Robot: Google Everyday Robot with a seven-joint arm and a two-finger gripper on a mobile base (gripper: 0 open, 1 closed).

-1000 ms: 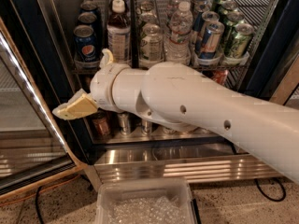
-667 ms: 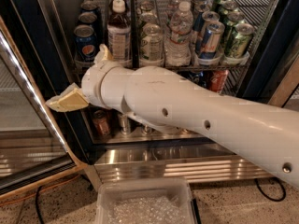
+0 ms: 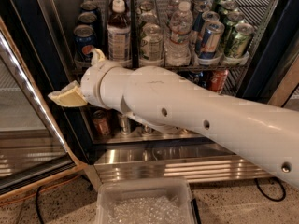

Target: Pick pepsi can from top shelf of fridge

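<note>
The fridge [image 3: 279, 45] stands open in front of me. Three dark blue pepsi cans stand one behind another in the leftmost lane of the top shelf [image 3: 187, 67]; the front pepsi can [image 3: 84, 42] shows its round emblem. My gripper [image 3: 74, 74] is at the end of the white arm, just below and in front of that can and not touching it. One cream finger [image 3: 67, 97] points left towards the door and the other finger [image 3: 97, 56] points up beside the can. The gripper is open and empty.
Bottles [image 3: 118, 34] and a lane of cans fill the middle lanes, with silver-blue-red cans [image 3: 210, 37] and green cans [image 3: 239, 39] to the right. The open glass door [image 3: 28, 125] is close on the left. Small cans [image 3: 217, 80] stand on the lower rack. A clear plastic bin [image 3: 145, 203] sits on the floor.
The arm has swung left, bringing the gripper closer to the pepsi lane. The cans have not moved.
</note>
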